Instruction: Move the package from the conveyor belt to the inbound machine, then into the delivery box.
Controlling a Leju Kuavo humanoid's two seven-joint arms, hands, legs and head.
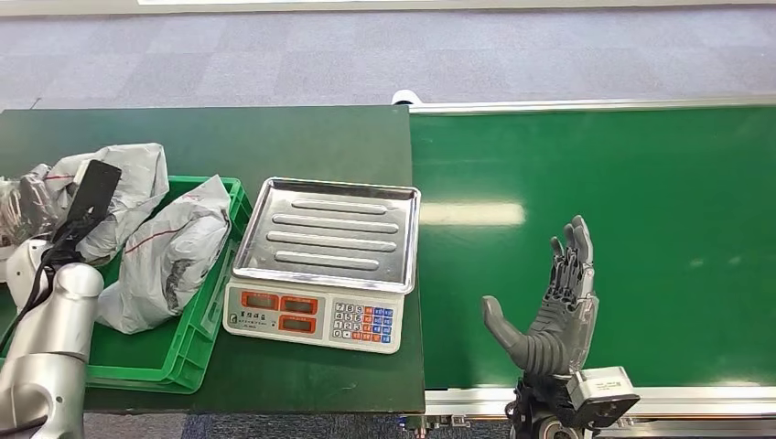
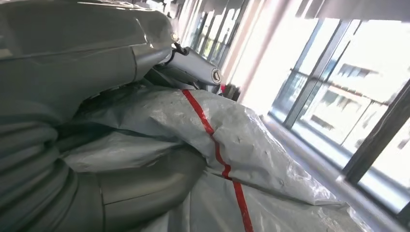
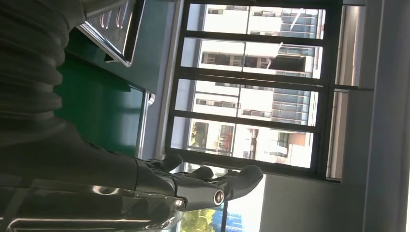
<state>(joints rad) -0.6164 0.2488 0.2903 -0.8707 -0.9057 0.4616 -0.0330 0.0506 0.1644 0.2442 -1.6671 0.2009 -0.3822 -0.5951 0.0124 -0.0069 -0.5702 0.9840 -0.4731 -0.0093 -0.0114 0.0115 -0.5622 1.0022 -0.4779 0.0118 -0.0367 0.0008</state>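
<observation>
Head view, desk: a dark green desk (image 1: 302,137) on the left, with the brighter green conveyor belt (image 1: 641,201) running just beside it on the right
Head view, scale: a weighing scale (image 1: 322,265) with a bare steel tray and an orange and blue keypad sits at the desk's right edge, beside the belt
Head view, crate: a green crate (image 1: 197,352) stands on the desk just left of the scale
Head view, packages: a grey package (image 1: 169,261) with a thin red strip lies in the crate, leaning on the wall nearest the scale; another grey package (image 1: 137,178) lies further left over the crate's far side
Head view, left arm: the silver left arm comes up from the lower left over the crate; its black wrist part sits against the further package
Head view, right hand: the right hand (image 1: 554,306) hangs above the belt near its front rail, fingers straight and spread, thumb out to the side, holding nothing
Left wrist view, left hand: the left hand (image 2: 96,159) is pressed close against a crinkled grey package (image 2: 251,145) with a red strip; the thick grey thumb lies on the plastic, but I cannot tell whether the fingers actually grip it
Right wrist view, right hand: the dark fingers (image 3: 203,181) are stretched out and empty, against tall windows; an edge of the scale's steel tray (image 3: 113,36) and green belt (image 3: 104,113) lie behind the hand
</observation>
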